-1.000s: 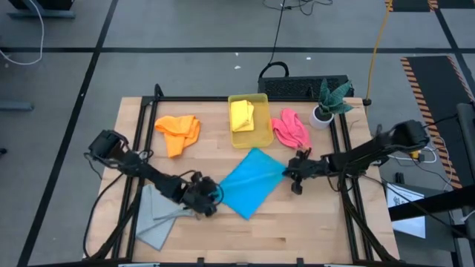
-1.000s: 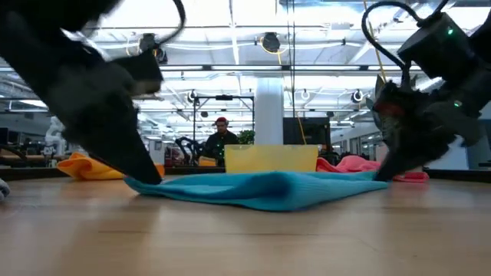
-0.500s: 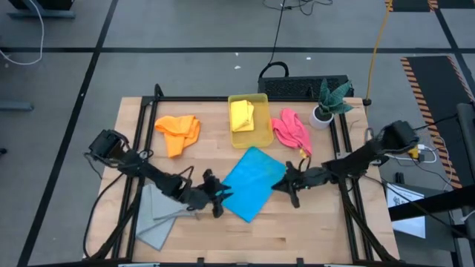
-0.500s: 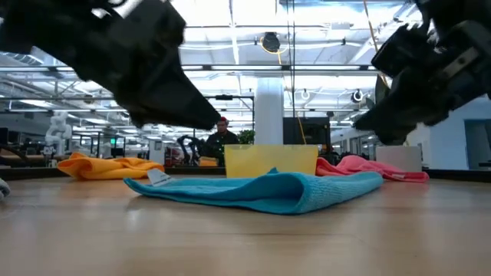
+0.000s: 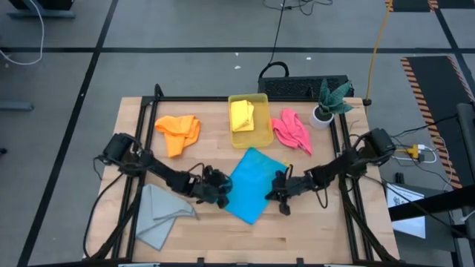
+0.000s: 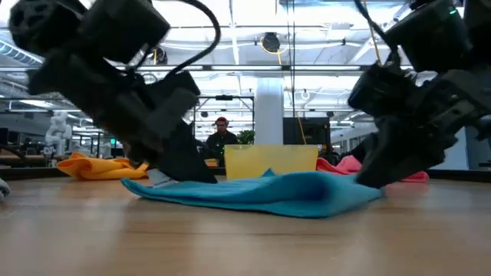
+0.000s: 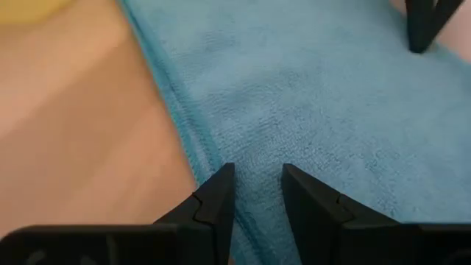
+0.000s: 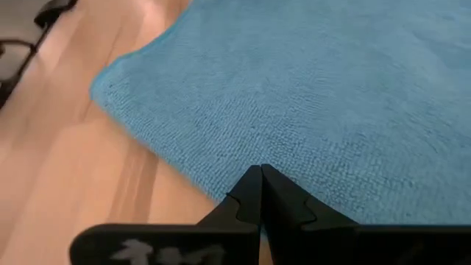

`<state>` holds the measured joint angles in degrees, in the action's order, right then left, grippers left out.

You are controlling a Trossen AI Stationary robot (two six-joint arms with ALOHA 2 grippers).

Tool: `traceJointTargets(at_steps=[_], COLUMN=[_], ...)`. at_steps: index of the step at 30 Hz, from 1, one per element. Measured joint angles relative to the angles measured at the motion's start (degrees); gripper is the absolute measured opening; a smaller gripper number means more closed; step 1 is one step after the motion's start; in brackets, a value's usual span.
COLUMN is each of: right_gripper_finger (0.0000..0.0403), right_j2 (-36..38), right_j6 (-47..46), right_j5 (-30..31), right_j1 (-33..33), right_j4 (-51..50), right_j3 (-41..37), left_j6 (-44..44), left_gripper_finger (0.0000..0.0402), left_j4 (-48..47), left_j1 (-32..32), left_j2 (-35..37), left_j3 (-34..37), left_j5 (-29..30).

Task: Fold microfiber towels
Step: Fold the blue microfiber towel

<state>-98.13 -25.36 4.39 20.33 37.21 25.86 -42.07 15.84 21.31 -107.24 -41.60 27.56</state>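
Both arms are closing in on the blue towel (image 5: 250,185) lying mid-worktop (image 5: 312,230): left gripper (image 5: 220,194), jaws partly parted, at its left edge; right gripper (image 5: 280,194), jaws closed, touching its right edge.

We read this as a robotics lab or open industrial workspace: the wooden table (image 5: 297,230) carries a black metal frame (image 5: 245,99) and sits on grey floor with dark taped lines (image 5: 89,74), with a hazard-striped mat (image 5: 430,74) off to the table's side. Behind the table, the low view shows a white column (image 6: 269,115), ceiling light rows (image 6: 230,34), exposed beams, a seated person (image 6: 221,138) and other robot gear (image 6: 55,130) well apart.
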Motion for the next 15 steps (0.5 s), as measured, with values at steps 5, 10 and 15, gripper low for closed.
traceJointTargets(at_steps=[5, 10, 15], right_gripper_finger=[0.0, 0.0, 0.0], right_j2=[7.57, 14.41, 14.52], right_j6=[4.39, 5.73, 8.91], right_j5=[1.35, 4.61, 4.55], right_j1=[-0.13, 0.99, 3.24], right_j4=[-5.56, 2.34, 9.47], right_j3=[-3.1, -3.62, -3.73], left_j6=[-8.59, 0.03, 7.42], left_gripper_finger=[0.0117, 0.0117, 0.0117], left_j4=[7.28, 23.82, 21.31], left_j1=[6.85, 12.77, 11.99], left_j2=[-0.82, -0.86, -1.01], left_j3=[0.21, -0.32, -2.52], left_j5=[-0.76, 4.21, 9.92])
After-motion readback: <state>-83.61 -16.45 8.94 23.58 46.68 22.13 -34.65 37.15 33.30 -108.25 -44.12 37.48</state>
